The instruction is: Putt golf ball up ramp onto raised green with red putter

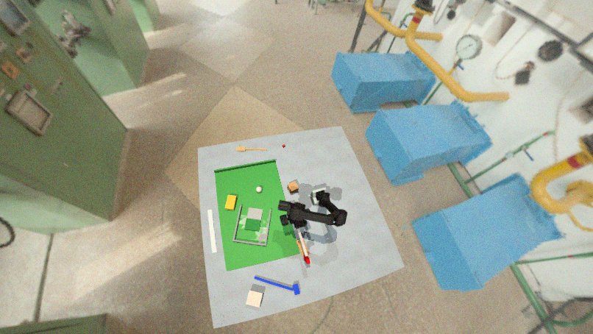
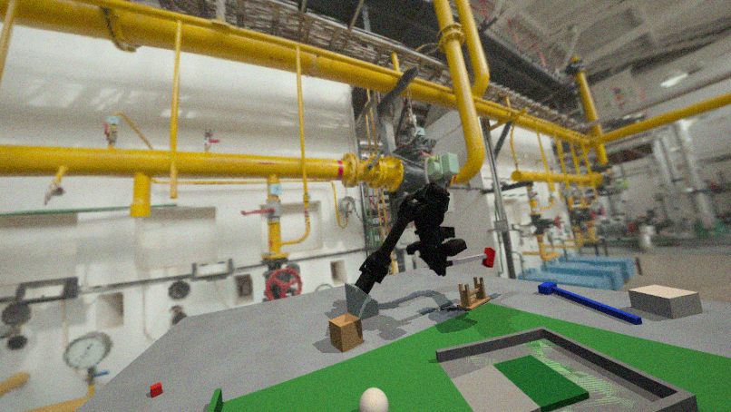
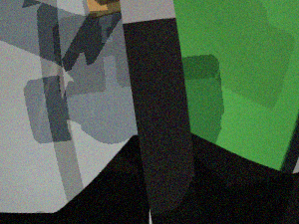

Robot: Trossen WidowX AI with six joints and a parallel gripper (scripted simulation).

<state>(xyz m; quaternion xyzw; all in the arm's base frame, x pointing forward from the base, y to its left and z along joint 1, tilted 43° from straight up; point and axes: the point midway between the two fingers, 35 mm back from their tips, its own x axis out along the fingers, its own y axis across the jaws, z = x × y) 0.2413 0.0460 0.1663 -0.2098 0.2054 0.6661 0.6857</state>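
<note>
My gripper point(image 1: 299, 226) point(image 2: 441, 269) point(image 3: 157, 142) is shut on the dark handle of the red putter. The red putter point(image 1: 307, 260) point(image 2: 489, 257) point(image 3: 161, 99) is held in the air, its pale shaft running out to the red head, above the wooden rack point(image 1: 299, 247) point(image 2: 472, 302) point(image 3: 102, 6). The white golf ball point(image 1: 258, 189) point(image 2: 374, 400) lies on the green mat point(image 1: 240, 259) point(image 2: 307, 386), in front of the grey ramp point(image 1: 254, 213) point(image 2: 493, 388). The raised green point(image 1: 252, 225) point(image 2: 541, 381) adjoins the ramp, inside a grey border.
A blue putter point(image 1: 276, 283) point(image 2: 593, 302) lies near a cream block point(image 1: 254, 297) point(image 2: 665, 297). An orange-brown box point(image 1: 293, 186) point(image 2: 346, 332) stands beside the mat near the arm's base. A yellow block point(image 1: 231, 201) is on the mat. A low green wall point(image 1: 244, 165) point(image 2: 217, 400) edges it.
</note>
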